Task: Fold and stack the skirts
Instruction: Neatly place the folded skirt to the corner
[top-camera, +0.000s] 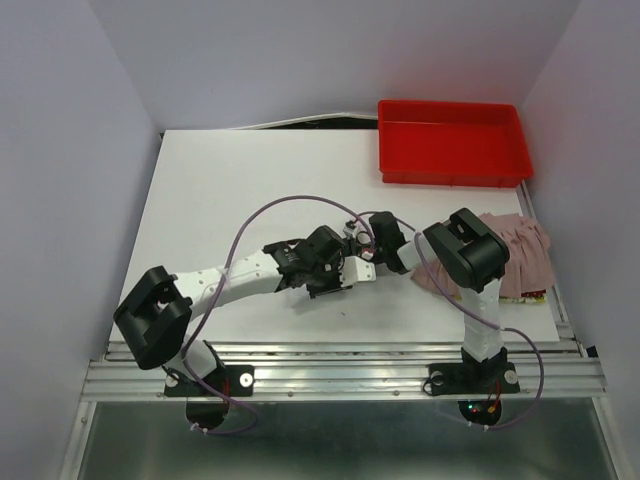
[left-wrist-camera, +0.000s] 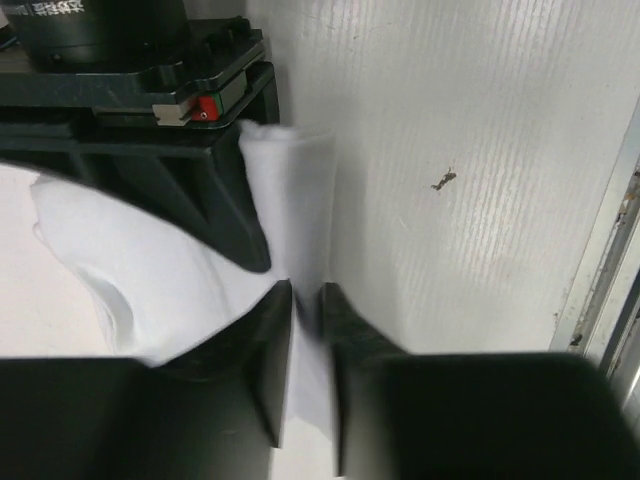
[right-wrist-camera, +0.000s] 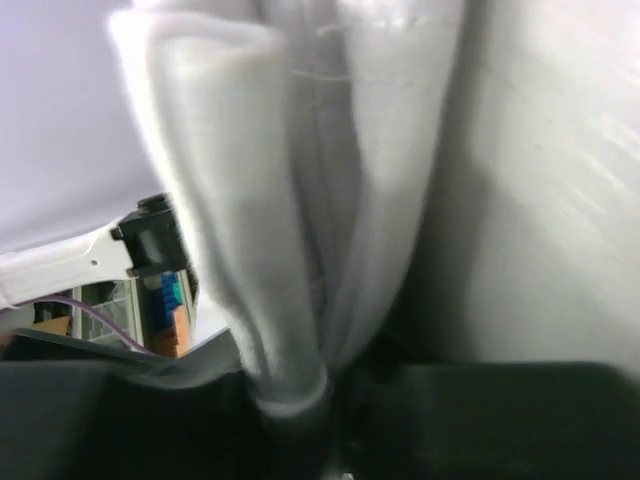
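1. Folding has only just begun, I think. The white skirt (left-wrist-camera: 140, 260) is not lying flat in a neat fold. It is bunched up and held over the middle of the table (top-camera: 240, 190).
2. The left gripper (left-wrist-camera: 305, 300) is slightly open around a thin edge of the white skirt. The cloth goes right between its two fingers.
3. The right gripper (right-wrist-camera: 300, 410) looks clamped on the same skirt. A thick bunch of cloth runs down into its jaws.
4. The pink skirt (top-camera: 522, 255) lies on the right side of the table, partly hidden behind the right arm. It looks rumpled, not folded. No gripper touches it.
5. A lot is left to do. The white skirt needs its fold finished, the pink skirt needs folding, and then one must go on top of the other. Nothing is stacked yet.
6. The top view shows the whole table. You can see both arms meeting in the middle, the pink skirt, and the red tray (top-camera: 455, 176) at the far right corner. But the white skirt is very hard to see there, because it is white on a white table and the arms cover it.
7. The wrist views show the grips up close. The left one shows the thin cloth between the fingers. The right one shows fat folds of cloth, a bit blurry. Neither shows the pink skirt or the tray.
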